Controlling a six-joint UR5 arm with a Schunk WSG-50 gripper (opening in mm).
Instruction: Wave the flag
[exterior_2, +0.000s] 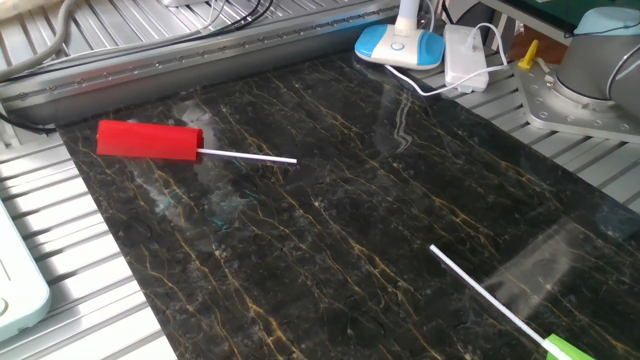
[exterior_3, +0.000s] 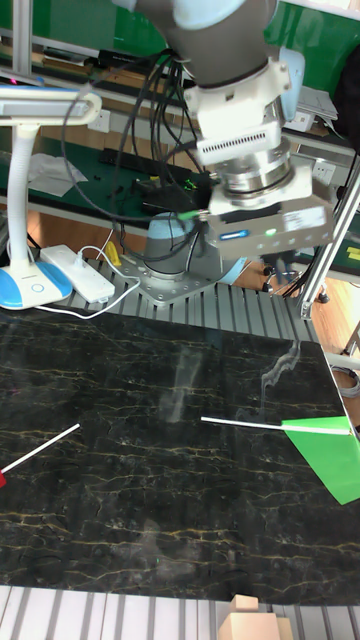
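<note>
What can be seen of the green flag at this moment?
The green flag is a bright green, flat cloth or paper piece on a long thin white stick. It appears to lie on the dark marbled table near its right edge in the tall fixed view, stick pointing left. The gripper is above it, not touching.

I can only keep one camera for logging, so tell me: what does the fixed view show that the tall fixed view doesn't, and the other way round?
Only the fixed view shows the whole red rolled flag lying on the dark marble table.

Only the tall fixed view shows the gripper above the table, though its jaws are hidden, and most of the green flag's cloth.

Both show the green flag's white stick, the white desk lamp's blue base, and the white power adapter.
</note>
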